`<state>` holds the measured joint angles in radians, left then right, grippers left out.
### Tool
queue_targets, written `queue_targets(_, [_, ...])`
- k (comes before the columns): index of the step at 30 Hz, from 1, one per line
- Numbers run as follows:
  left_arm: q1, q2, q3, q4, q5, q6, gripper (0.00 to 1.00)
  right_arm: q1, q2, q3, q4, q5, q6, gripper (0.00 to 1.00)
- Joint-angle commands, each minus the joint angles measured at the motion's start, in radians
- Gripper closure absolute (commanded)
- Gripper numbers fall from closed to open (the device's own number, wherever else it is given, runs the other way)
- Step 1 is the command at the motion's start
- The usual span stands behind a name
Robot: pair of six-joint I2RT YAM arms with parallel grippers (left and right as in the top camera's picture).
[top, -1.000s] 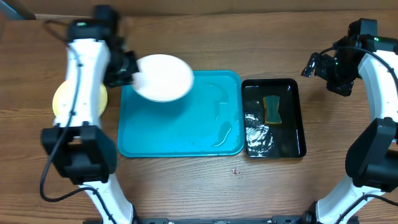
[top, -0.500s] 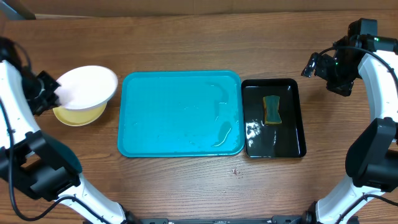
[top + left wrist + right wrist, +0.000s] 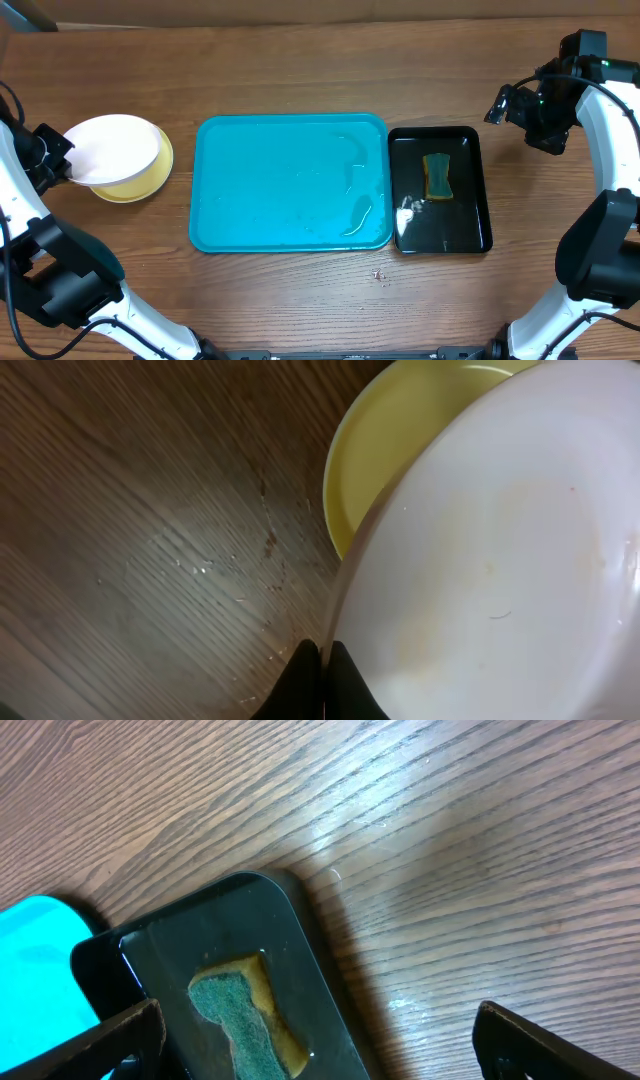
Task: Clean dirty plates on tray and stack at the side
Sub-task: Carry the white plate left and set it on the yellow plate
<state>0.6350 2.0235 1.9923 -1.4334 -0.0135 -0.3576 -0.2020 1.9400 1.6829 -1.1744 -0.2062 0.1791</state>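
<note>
Overhead: left end effector (image 3: 52,166) pinches white plate (image 3: 112,148) rim

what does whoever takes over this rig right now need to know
Left gripper: shut on the rim of the round white plate, over the pale yellow plate left of the turquoise plastic tray; seated or not, cannot tell.
Right gripper: open, empty, beside the glossy black tray holding the green-and-yellow sponge.
Done: no plates on the turquoise tray.
Left: release the plate. Only two plates visible.
</note>
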Motion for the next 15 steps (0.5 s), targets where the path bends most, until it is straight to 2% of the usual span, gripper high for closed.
queue_targets(1, [0.000, -0.013, 0.024, 0.018, -0.023, -0.017, 0.95, 0.003, -0.019, 0.006, 0.003, -0.004, 0.000, 0.00])
queue_targets(10, [0.000, 0.005, 0.024, 0.058, -0.024, -0.017, 0.89, 0.003, -0.019, 0.006, 0.002, -0.004, 0.000, 0.00])
queue_targets(11, [0.000, 0.010, 0.024, 0.060, -0.023, -0.018, 0.84, 0.003, -0.019, 0.006, 0.002, -0.004, 0.000, 0.00])
queue_targets(15, [-0.002, 0.018, 0.023, 0.067, 0.015, -0.017, 0.42, 0.003, -0.019, 0.006, 0.002, -0.004, 0.000, 0.00])
